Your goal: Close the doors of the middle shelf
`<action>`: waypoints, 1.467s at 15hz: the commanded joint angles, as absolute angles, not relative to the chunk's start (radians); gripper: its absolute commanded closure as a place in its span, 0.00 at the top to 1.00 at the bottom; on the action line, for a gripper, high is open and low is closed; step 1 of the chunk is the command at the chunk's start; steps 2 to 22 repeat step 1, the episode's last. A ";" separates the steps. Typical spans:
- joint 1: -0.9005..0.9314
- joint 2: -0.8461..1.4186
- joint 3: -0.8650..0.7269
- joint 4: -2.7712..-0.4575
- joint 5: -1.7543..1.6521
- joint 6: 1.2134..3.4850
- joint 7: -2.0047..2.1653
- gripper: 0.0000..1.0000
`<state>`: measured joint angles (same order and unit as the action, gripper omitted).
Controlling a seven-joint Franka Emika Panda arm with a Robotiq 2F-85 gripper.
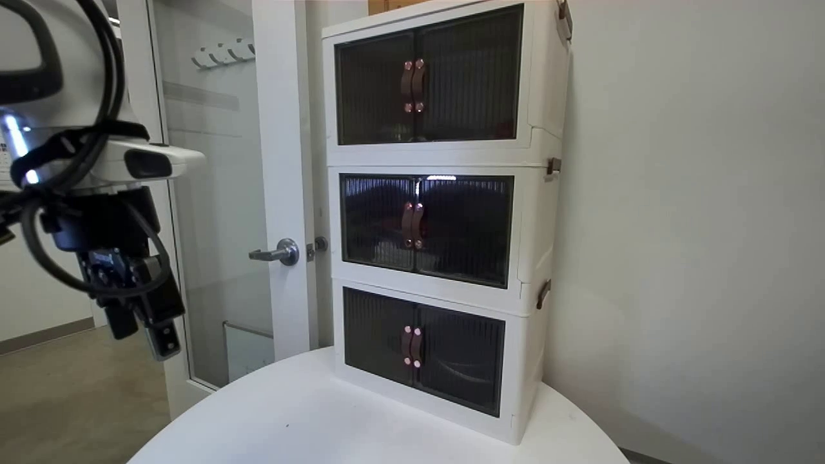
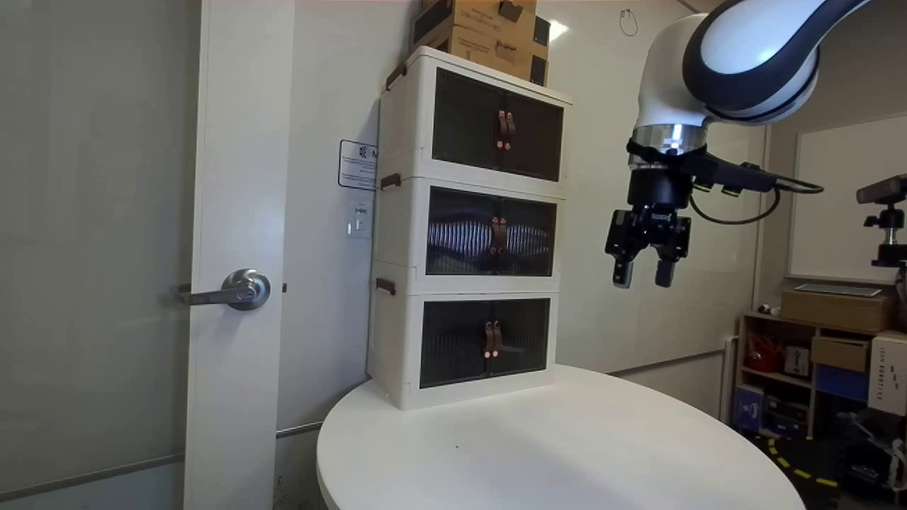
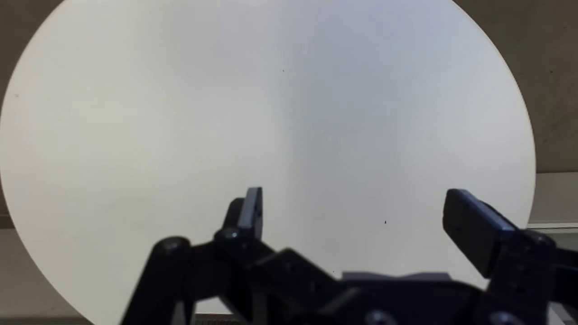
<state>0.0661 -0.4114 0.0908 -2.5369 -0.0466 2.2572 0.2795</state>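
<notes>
Dark rectangular ribbed doors (image 1: 441, 231) of white boxy middle shelf (image 1: 523, 227), above round white surface (image 2: 581, 439), look closed. Black two-fingered gripper (image 2: 643, 275) hangs clear, jaws apart. We judge closing done; next: stay back.

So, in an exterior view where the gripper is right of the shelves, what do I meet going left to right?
Door handle, white wall plate, doors of the middle shelf, open gripper, mounted camera.

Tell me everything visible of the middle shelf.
The middle shelf is a white, plastic-looking box, upright, stacked between the top shelf and the bottom shelf, touching both. Its two dark, ribbed, glossy doors look shut, with brown strap handles side by side at the centre, studded at both ends. The gripper hangs clear.
</notes>
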 commanded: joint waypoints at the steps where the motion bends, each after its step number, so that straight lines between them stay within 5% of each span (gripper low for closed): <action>1: 0.052 -0.412 0.104 -2.536 -0.039 2.255 0.273 1.00; 22: 0.052 -0.412 0.104 -2.536 -0.039 2.255 0.273 1.00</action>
